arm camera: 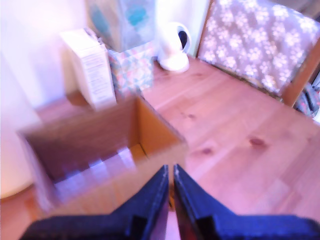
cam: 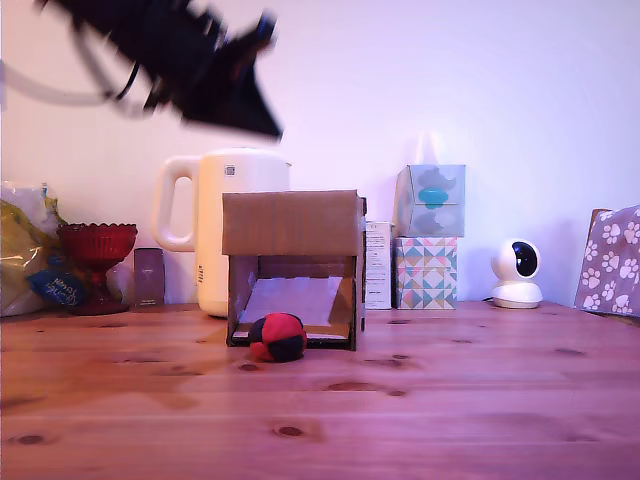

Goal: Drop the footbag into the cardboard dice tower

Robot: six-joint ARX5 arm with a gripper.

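The footbag (cam: 278,337), a small ball of red and dark panels, lies on the wooden table (cam: 420,400), touching the foot of the cardboard dice tower (cam: 290,225) in front of its lower window. My gripper (cam: 262,118) hangs blurred high above the tower, toward the exterior view's left. In the wrist view the gripper (arm camera: 170,167) shows two dark blue fingers (arm camera: 150,195) pressed nearly together with nothing between them. Below it is the tower's open top (arm camera: 160,127), with the pale ramp (arm camera: 95,172) inside. The footbag is out of the wrist view.
A white kettle (cam: 235,225) stands behind the tower. A red goblet (cam: 97,255) and bags are at the exterior view's left. Stacked tissue boxes (cam: 428,240), a white carton (cam: 378,265), a small white camera (cam: 517,273) and a paw-print cushion (cam: 610,262) are at its right.
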